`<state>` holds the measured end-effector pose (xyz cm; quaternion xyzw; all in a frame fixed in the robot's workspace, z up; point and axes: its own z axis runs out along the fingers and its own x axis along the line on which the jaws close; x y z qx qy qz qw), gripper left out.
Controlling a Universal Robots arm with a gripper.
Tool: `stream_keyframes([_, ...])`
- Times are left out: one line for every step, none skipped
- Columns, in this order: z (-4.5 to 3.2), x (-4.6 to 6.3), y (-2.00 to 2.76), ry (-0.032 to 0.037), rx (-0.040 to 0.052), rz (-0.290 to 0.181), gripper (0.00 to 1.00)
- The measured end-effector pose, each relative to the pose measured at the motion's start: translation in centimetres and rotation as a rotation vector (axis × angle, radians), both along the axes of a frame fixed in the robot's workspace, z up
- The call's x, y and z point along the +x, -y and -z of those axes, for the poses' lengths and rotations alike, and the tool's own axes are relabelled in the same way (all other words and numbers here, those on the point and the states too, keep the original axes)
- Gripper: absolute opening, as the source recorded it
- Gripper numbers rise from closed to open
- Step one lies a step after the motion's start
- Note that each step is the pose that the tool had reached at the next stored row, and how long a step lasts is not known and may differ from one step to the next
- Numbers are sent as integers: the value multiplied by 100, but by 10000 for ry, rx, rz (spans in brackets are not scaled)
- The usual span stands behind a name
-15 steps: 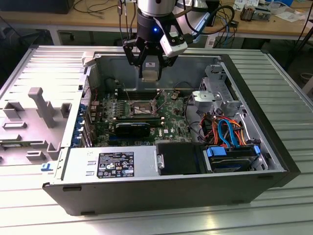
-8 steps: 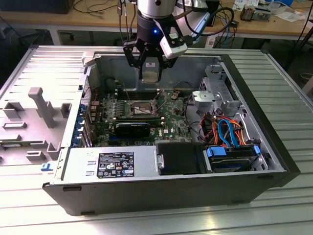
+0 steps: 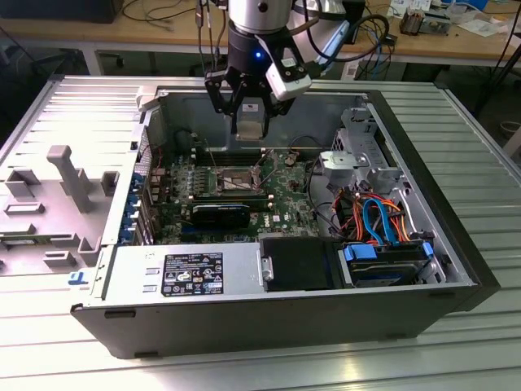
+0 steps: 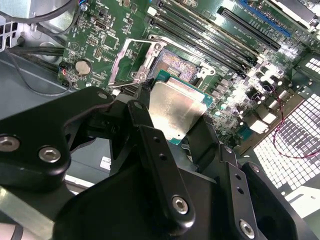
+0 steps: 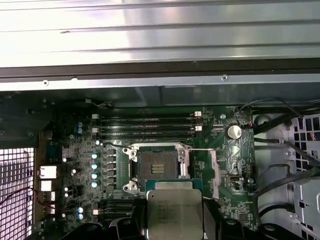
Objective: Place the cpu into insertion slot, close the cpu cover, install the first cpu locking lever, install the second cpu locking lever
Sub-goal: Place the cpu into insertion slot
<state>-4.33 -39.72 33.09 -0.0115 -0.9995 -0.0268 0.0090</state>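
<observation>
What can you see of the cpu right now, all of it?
The cpu is a flat square chip: silver-grey metal top with faint print, green edge around it. The hand grips it by opposite sides, black fingers touching its edges. It hangs above the motherboard, metal top facing away from the board, apart from the insertion slot, which lies open and empty.

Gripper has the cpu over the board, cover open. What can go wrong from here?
1. The gripper holds the cpu above the board, not yet in the insertion slot. A skewed or offset descent could damage the socket contacts.
2. The cpu cover is flipped open beside the slot. The gripper might catch it going down.
</observation>
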Motion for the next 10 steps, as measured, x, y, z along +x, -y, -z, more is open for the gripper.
stream_keyframes([3,-1,2,0,-3,-1,54])
stream_keyframes([6,-3,5,0,-4,-1,54])
stream_keyframes([11,-5,7,0,-4,-1,54])
stream_keyframes([15,-6,10,0,-5,0,54])
stream_keyframes([18,-7,12,0,-8,0,54])
stream_keyframes([21,-8,15,0,-9,0,54])
stream_keyframes([24,-10,18,0,-11,0,54])
stream_keyframes([28,-11,20,0,-12,0,54])
stream_keyframes([31,-12,23,0,-14,1,54])
stream_keyframes([34,-13,25,0,-15,1,54])
